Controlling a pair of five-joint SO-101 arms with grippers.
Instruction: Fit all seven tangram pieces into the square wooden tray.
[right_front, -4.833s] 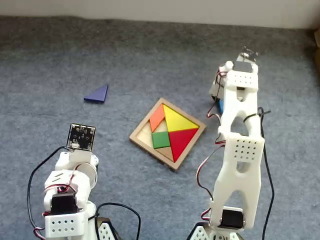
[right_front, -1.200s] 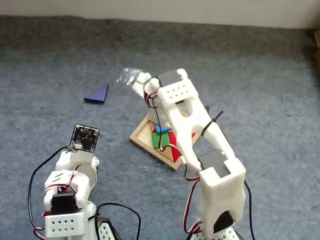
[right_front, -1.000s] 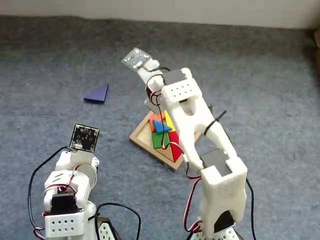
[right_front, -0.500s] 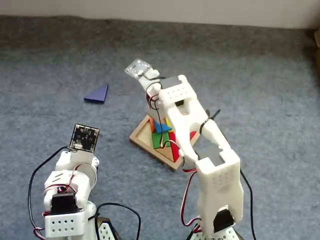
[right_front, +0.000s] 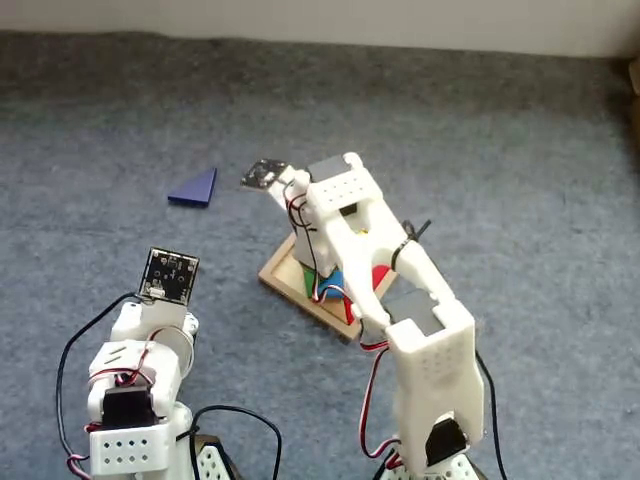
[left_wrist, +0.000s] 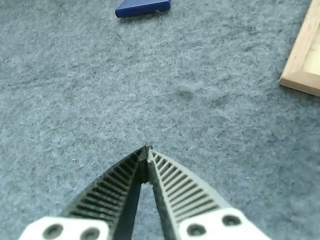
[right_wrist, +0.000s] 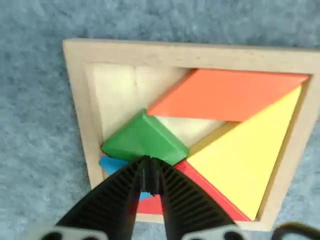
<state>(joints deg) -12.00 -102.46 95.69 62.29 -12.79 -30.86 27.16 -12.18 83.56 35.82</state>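
Observation:
The square wooden tray (right_wrist: 75, 100) holds an orange parallelogram (right_wrist: 225, 95), a yellow triangle (right_wrist: 250, 155), a red triangle (right_wrist: 197, 180) and a green square (right_wrist: 142, 137). The green square looks tilted, with a light blue triangle (right_wrist: 111, 164) partly under its edge. My right gripper (right_wrist: 149, 175) is shut, its tips at the green square's corner above the light blue piece. In the high view the right arm covers most of the tray (right_front: 285, 275). A dark blue triangle (right_front: 196, 189) lies on the carpet far left of the tray. My left gripper (left_wrist: 146, 150) is shut over bare carpet.
Grey carpet covers the whole table. The left wrist view has the dark blue triangle (left_wrist: 142, 7) well ahead of the fingers and a tray corner (left_wrist: 305, 60) off to one side. The left arm's base (right_front: 130, 400) sits at the near left.
The right arm swung in from the far right, laid the light blue triangle on the tray, then shut its gripper over the tray. The triangle slid toward the tray's near corner. The left arm stayed still.

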